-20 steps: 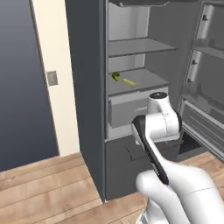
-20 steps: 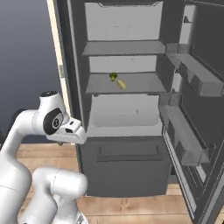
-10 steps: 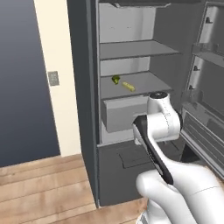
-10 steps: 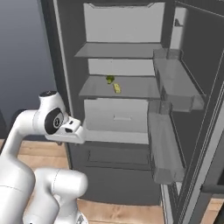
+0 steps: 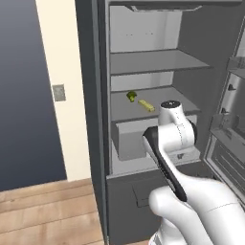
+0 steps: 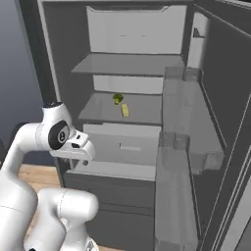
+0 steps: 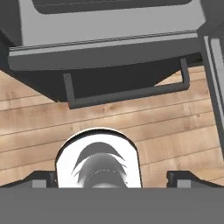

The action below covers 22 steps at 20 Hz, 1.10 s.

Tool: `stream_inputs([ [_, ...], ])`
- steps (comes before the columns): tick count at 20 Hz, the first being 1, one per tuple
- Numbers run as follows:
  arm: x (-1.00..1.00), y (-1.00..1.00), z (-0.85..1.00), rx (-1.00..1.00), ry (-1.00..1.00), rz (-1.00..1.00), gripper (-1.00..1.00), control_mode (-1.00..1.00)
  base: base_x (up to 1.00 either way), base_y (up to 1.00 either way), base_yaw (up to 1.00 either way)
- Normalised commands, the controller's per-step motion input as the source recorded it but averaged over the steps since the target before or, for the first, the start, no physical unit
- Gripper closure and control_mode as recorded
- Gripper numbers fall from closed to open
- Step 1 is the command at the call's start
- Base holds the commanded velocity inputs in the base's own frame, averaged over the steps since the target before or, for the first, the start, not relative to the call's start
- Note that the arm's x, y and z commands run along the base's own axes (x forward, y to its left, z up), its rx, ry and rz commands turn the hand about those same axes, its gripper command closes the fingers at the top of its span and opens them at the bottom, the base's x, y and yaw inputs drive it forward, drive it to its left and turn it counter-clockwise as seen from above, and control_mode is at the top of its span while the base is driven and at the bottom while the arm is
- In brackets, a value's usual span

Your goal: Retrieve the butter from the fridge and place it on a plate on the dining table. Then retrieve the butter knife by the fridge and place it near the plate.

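Your gripper stands spread wide, holding nothing, pointing down at the floor. The small pale yellow-tan butter stick lies on the open dark grey fridge's middle shelf, with a yellow-green lumpy item near at its ten o'clock; reach carelessly and you grab that lump, or clip the shelf edge.

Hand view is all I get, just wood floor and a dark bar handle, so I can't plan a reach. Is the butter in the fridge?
Observer: Yes. The butter lies on the middle shelf of the fridge.
Operator: Anything close to it that I could grab by mistake?
Observer: A small yellow-green lumpy item sits just beside it, further back on the same shelf.
Operator: Is the door out of the way?
Observer: The door stands open at the right, with its racks facing the shelves.
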Motion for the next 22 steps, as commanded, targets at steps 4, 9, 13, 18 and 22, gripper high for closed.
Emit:
stream_inputs([
  [4,0.00,0.00,0.00,0.00,0.00,0.00,-1.00,1.00,0.01,-0.74,0.11],
  [9,0.00,0.00,0.00,0.00,0.00,0.00,-1.00,1.00,0.42,-0.33,0.04],
  [13,0.00,0.00,0.00,0.00,0.00,0.00,-1.00,1.00,0.72,0.00,0.00],
  [18,0.00,0.00,0.00,0.00,0.00,0.00,-1.00,1.00,0.63,0.00,0.00],
  [22,0.00,0.00,0.00,0.00,0.00,0.00,-1.00,1.00,0.45,0.00,0.00],
])
